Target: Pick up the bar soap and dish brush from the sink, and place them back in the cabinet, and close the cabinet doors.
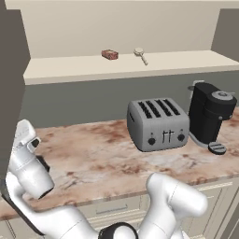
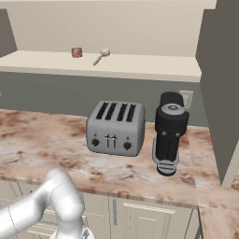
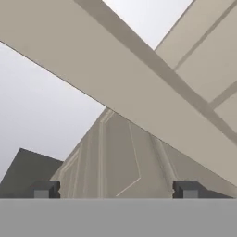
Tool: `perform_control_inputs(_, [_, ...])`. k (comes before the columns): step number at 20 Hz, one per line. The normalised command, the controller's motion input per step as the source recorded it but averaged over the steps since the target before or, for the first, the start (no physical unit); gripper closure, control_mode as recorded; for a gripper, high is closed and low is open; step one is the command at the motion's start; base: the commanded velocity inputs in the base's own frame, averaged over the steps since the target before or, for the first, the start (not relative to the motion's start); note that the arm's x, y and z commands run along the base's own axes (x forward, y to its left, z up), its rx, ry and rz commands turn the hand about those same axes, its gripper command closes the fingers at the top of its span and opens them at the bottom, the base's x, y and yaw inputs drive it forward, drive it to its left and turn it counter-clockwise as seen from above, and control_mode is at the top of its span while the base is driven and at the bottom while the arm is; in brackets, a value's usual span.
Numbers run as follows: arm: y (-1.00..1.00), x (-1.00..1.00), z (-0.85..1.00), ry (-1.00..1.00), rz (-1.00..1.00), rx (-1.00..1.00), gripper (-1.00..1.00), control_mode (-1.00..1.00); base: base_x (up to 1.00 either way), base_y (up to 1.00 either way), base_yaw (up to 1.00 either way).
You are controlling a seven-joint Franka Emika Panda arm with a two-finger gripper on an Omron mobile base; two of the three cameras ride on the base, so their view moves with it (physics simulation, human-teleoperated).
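The bar soap (image 1: 110, 54) (image 2: 77, 52), a small reddish-brown block, lies on the beige shelf of the open cabinet (image 1: 186, 63) (image 2: 154, 70). The dish brush (image 1: 140, 54) (image 2: 102, 55) rests just right of it on the same shelf. Both cabinet doors stand open: the left door (image 1: 11, 70) (image 2: 6, 32) and the right door (image 1: 227, 28) (image 2: 219, 84). My gripper (image 3: 115, 190) is open, with nothing between its fingertips (image 3: 46, 189). It looks closely at a cream panelled door face (image 3: 92, 69). My hand is low beside the left door. The sink is out of view.
On the marble counter (image 1: 93, 158) (image 2: 42, 140) below the cabinet stand a silver toaster (image 1: 158, 124) (image 2: 115, 128) and a black coffee machine (image 1: 211, 114) (image 2: 170, 131). Cream drawers (image 2: 149, 219) run under the counter edge.
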Motion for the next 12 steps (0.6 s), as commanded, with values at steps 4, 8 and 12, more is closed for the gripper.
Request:
perform_control_inputs(4, [-0.22, 0.00, 0.39, 0.00, 0.00, 0.15, -1.00, -1.00, 0.00, 0.00, 0.00])
perform_control_inputs(8, [-0.29, 0.00, 0.43, -0.04, 0.00, 0.18, -1.00, -1.00, 0.00, 0.00, 0.00])
perform_control_inputs(12, [-0.44, 0.00, 0.34, -0.05, 0.00, 0.20, -1.00, -1.00, 0.00, 0.00, 0.00])
